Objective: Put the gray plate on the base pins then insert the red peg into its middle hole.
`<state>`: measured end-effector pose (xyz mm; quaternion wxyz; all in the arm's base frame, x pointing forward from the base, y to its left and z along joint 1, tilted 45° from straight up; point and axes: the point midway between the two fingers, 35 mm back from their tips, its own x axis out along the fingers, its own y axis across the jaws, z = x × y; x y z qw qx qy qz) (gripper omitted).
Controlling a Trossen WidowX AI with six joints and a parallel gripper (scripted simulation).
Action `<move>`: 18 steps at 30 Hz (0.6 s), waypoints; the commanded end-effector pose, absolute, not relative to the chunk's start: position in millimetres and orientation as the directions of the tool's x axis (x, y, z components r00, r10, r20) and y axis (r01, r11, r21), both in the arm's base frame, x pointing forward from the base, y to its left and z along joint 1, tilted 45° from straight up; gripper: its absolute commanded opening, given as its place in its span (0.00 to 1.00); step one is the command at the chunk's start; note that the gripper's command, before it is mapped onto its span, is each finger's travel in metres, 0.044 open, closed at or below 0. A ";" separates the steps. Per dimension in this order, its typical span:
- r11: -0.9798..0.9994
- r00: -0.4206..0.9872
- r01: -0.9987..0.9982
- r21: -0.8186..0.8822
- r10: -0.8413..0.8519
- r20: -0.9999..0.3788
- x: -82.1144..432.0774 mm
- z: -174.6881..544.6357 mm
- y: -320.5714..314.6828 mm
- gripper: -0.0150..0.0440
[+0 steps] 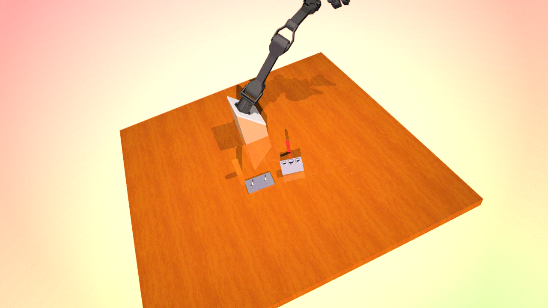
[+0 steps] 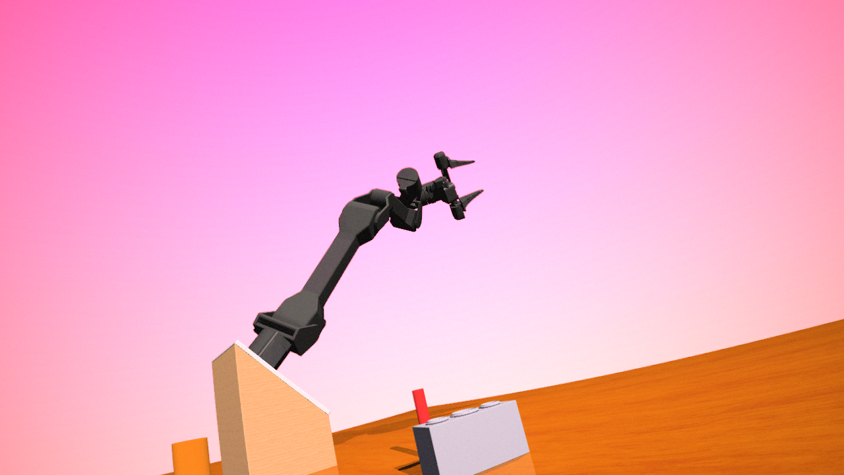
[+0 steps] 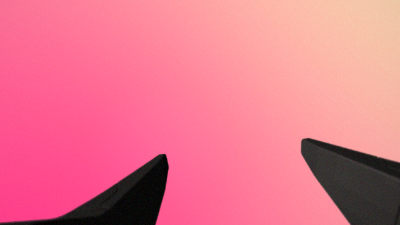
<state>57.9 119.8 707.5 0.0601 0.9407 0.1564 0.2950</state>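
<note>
The gray plate [image 1: 292, 167] [image 2: 481, 440], a thick block with three ringed holes facing up, stands on the table beside the base, apart from it. The base [image 1: 259, 186] is a flat blue-gray slab with two short pale pins pointing up, and nothing sits on them; it is not visible in the exterior view. The red peg [image 1: 288, 146] [image 2: 420, 406] stands upright just behind the plate, its lower part partly hidden. My gripper [image 2: 478, 175] [image 3: 232, 153] is open and empty, high above the table and far from all these things. Its fingertips are outside the top view.
A beige wedge-shaped pedestal [image 1: 251, 131] [image 2: 283, 422] carries the arm, behind the base and plate. An orange cylinder [image 1: 237, 167] [image 2: 190, 457] stands left of the base, near its corner. The wooden table [image 1: 325, 237] [image 2: 708, 413] reflects the objects.
</note>
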 end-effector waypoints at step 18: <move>-0.455 0.563 -0.637 0.622 0.276 0.779 39.8 717.3 226.1 1.00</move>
